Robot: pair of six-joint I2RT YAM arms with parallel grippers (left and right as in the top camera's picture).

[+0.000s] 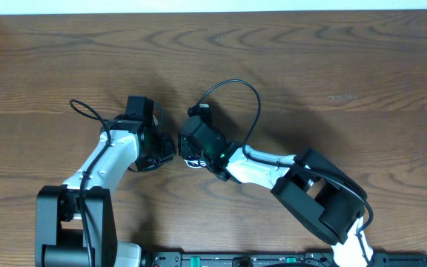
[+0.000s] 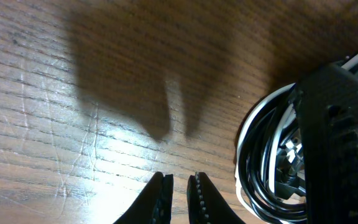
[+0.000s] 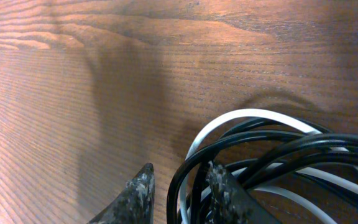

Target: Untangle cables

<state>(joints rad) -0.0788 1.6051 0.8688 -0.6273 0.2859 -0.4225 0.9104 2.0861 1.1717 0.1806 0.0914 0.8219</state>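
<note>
Your right gripper (image 3: 180,168) stands partly open with a loop of the cables (image 3: 272,146) between its jaws, not squeezed yet, it seems. Your left gripper (image 2: 179,178) is almost shut on nothing, just left of the pile. If you squeeze and pull now, you may grab many cords at once and drag the whole lump, making the knot tighter. The cables are a small tight coil of thin black cords (image 3: 328,142) and one white cord (image 3: 229,121) on the wooden table (image 3: 73,74), under your right gripper.
</note>
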